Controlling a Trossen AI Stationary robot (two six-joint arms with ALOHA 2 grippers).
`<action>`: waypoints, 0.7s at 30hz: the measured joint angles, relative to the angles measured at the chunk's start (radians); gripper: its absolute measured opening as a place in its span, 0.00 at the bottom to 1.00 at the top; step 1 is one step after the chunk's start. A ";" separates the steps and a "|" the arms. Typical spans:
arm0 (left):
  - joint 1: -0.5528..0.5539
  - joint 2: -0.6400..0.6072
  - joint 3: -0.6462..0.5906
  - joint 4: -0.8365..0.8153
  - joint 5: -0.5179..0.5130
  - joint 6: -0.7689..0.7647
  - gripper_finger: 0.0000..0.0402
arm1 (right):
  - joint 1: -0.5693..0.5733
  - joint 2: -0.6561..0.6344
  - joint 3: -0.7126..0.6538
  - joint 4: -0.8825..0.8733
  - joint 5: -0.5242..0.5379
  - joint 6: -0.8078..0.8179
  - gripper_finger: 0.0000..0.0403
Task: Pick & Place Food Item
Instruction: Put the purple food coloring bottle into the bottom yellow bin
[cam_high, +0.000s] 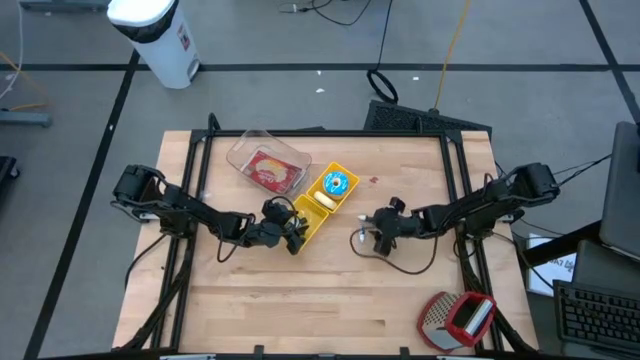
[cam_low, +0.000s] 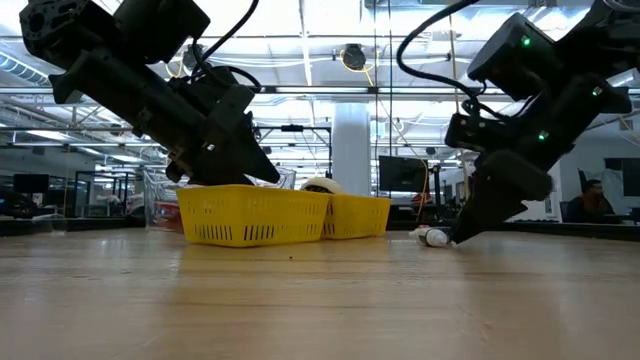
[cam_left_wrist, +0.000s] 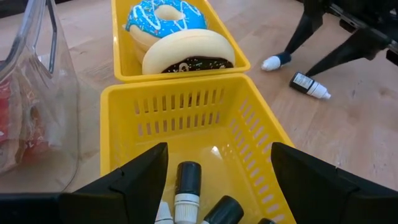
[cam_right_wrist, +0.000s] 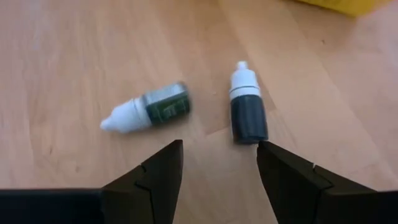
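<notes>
A yellow two-compartment basket (cam_high: 322, 203) stands mid-table. Its far compartment holds a blue-iced donut (cam_left_wrist: 163, 17) and a cream and chocolate one (cam_left_wrist: 186, 53). Several small dropper bottles (cam_left_wrist: 186, 186) lie in its near compartment. My left gripper (cam_left_wrist: 219, 149) hangs open over that near compartment, fingers slanting down. Two more dropper bottles lie on the wood to the basket's right: a green-labelled one (cam_right_wrist: 149, 109) and a dark one (cam_right_wrist: 247, 102). My right gripper (cam_right_wrist: 220, 144) stands open just short of them, slanting down, with nothing between its fingers.
A clear plastic container (cam_high: 268, 165) with red food sits behind the basket to its left. A red and grey object (cam_high: 457, 318) lies at the table's near right corner. Bare wood stretches along the near side of the table (cam_high: 300, 310).
</notes>
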 joint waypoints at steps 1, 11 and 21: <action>0.000 0.000 0.000 0.000 0.000 0.000 0.70 | 0.001 0.000 0.000 0.000 -0.002 -0.037 0.48; 0.000 0.000 0.000 0.000 0.000 0.016 0.70 | -0.053 0.000 0.000 0.073 -0.004 -0.201 0.48; 0.012 0.000 0.000 0.000 0.000 0.022 0.70 | -0.123 0.044 0.001 0.107 -0.136 -0.342 0.48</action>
